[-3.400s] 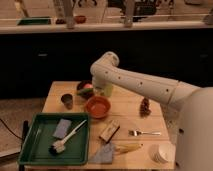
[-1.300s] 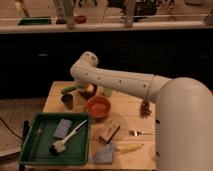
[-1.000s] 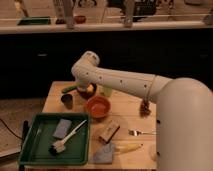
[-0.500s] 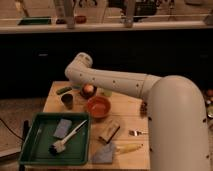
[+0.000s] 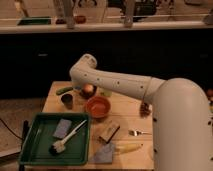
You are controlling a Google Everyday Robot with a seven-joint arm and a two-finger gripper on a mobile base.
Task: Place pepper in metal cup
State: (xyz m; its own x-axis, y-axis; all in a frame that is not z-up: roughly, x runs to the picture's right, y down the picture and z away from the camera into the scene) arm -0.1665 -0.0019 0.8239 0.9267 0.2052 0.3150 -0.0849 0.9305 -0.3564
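table (image 5: 126, 117) | on it: green tray (image 5: 55, 116), metal cup (image 5: 67, 100), orange bowl (image 5: 98, 107), fork (image 5: 137, 133), cloth (image 5: 102, 154) | pincer (image 5: 84, 93) holding pepper well above far-left part

Hidden: claw, behind arm (image 5: 115, 84) elbow nr table (image 5: 125, 111) back-left; arm base cut off btm-rt.

One pepper (image 5: 64, 90), one metal cup (image 5: 67, 100), two bowls (image 5: 98, 107); jaws just behind orange bowl.

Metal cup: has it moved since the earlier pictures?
No. The metal cup stays just left of the orange bowl; the hand is behind the bowl, holding the pepper.
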